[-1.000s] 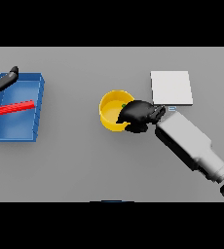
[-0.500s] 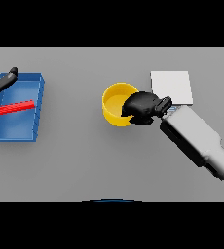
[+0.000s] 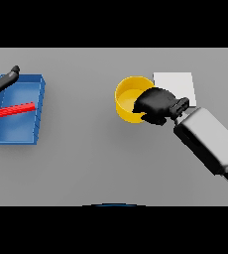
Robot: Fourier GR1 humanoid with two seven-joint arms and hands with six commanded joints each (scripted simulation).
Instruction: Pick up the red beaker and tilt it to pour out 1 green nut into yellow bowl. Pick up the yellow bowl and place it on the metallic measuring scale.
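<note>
The yellow bowl is in the middle right of the head view, with my right hand shut on its right rim. The bowl looks raised off the table and sits just left of the metallic measuring scale, a flat pale square partly hidden by my hand. Its inside is partly covered by my fingers, and no green nut shows. My left hand stays at the far left edge, fingers relaxed, above the blue tray. A red bar lies in that tray. No red beaker shows apart from that bar.
The blue tray takes up the left side of the grey table. My right forearm runs from the lower right up to the bowl.
My right hand has carried the yellow bowl up and to the right, closer to the scale. The left hand and the tray have not moved.
</note>
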